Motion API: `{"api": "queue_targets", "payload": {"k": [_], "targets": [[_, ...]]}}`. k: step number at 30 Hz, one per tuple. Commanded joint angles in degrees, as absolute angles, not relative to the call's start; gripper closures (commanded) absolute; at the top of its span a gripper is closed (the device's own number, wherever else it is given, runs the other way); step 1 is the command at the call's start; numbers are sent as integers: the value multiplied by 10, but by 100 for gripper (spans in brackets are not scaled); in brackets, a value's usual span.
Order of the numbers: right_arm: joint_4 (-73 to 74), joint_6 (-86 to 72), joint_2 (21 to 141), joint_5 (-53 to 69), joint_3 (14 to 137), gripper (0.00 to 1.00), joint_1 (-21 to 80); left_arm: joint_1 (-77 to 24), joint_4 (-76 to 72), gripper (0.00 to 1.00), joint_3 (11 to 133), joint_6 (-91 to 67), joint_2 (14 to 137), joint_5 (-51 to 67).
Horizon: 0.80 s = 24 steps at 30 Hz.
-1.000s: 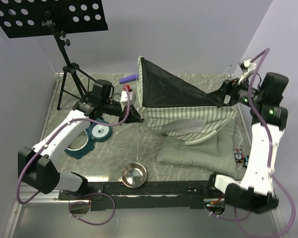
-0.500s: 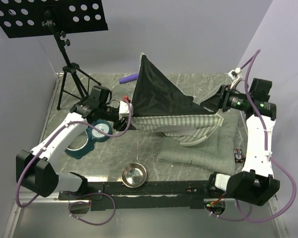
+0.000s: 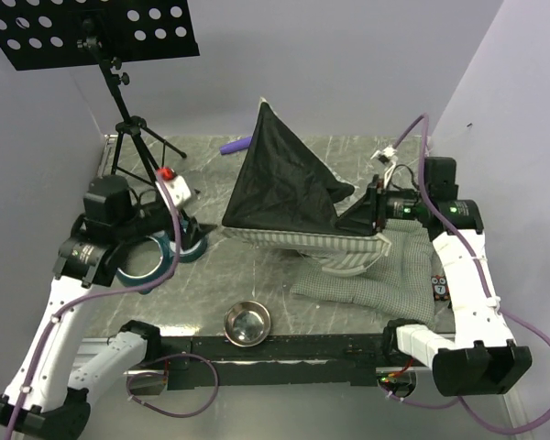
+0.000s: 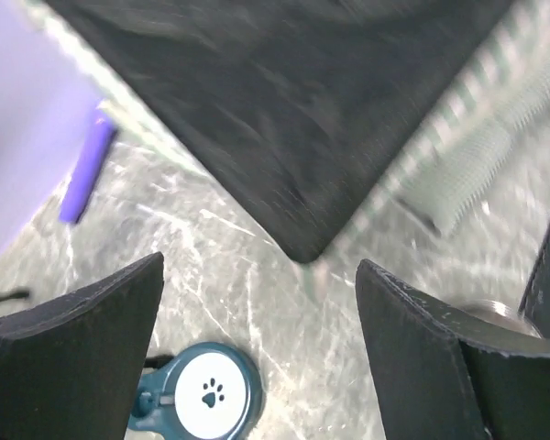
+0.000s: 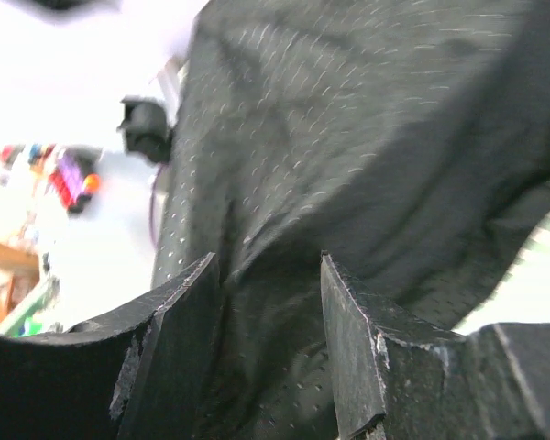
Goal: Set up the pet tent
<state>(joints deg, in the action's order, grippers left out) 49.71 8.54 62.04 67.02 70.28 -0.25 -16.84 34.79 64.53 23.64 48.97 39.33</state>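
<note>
Left jaws spread wide, apart from the pet tent [image 3: 289, 188]; right jaws part open at its dark lining [image 5: 348, 137]

Marbled table [image 4: 238, 302] seen past left gripper [image 4: 258, 266], jaws wide apart.
Two dark fingers [image 4: 82, 339] frame the bottom corners, with nothing between them. Above, the pet tent [image 4: 293, 110] shows its dark lining, ending in a downward corner, with blurred green-and-white stripes at right. At left lies a purple stick [image 4: 87, 170]; at bottom, a teal bowl holder [image 4: 202, 396] with a paw print; at right, a steel bowl [image 4: 490, 314] rim.
</note>
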Motion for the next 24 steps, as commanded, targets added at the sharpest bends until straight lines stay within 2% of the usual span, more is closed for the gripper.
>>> {"api": "queue_targets", "payload": {"k": [1, 4, 6, 8, 13, 15, 17, 20, 24], "targets": [[490, 113, 605, 680, 689, 45, 51, -149, 269, 13, 737, 102, 551, 384], [479, 118, 594, 676, 671, 44, 94, -156, 219, 20, 834, 31, 647, 474], [458, 110, 583, 671, 658, 43, 124, -181, 188, 24, 894, -38, 719, 481], [434, 102, 575, 664, 648, 42, 149, -221, 181, 27, 946, -33, 781, 483], [419, 112, 581, 665, 649, 41, 180, -342, 237, 24, 1067, 40, 936, 436], [421, 124, 582, 671, 652, 39, 194, -372, 257, 27, 1099, 66, 982, 424], [410, 120, 577, 678, 655, 36, 203, -388, 268, 31, 1100, 95, 1008, 411], [399, 93, 565, 671, 678, 30, 193, -387, 364, 39, 1067, 204, 1002, 474], [347, 13, 543, 707, 685, 25, 106, -386, 392, 44, 878, 349, 885, 517]]}}
